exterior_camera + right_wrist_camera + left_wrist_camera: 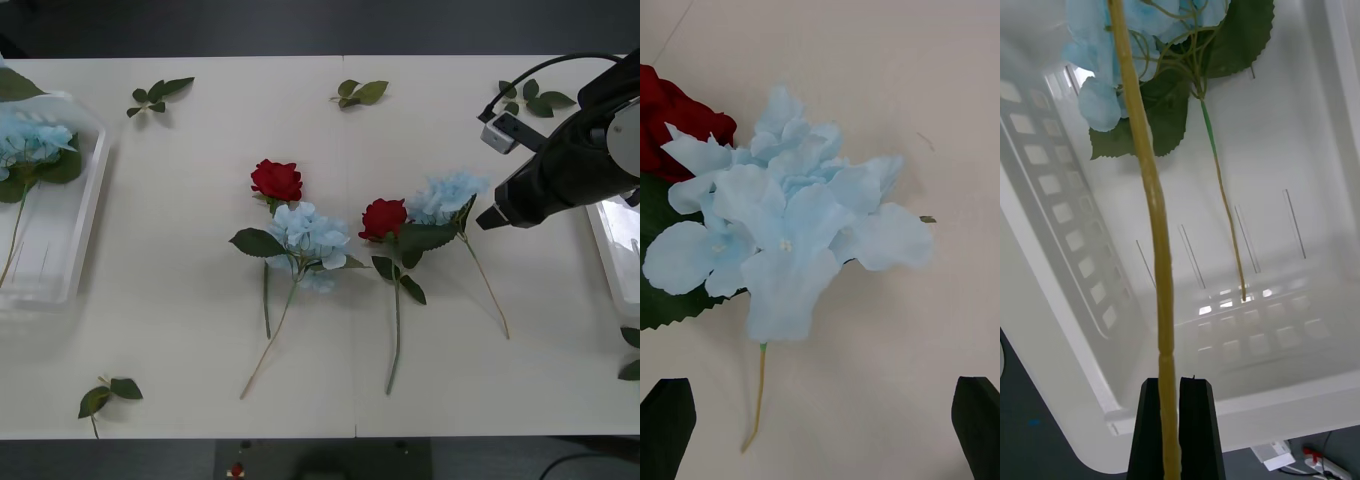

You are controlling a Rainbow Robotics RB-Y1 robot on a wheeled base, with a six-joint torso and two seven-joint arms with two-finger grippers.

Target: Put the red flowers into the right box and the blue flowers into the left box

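The right arm (575,165) is a thick black limb with a rounded grey-and-white joint housing at its outer end. A small grey box is mounted on it, with a thin black cable looping above. The right gripper (820,427) has matte black, flat-tipped fingers; the left gripper (1177,427) shows matching black fingers.

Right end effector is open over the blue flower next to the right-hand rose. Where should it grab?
Take the blue flower by its bare stem below the leaves, coming straight down with the right end effector fingers straddling it. The stem lies flat and clear; the bloom overlaps the red rose.
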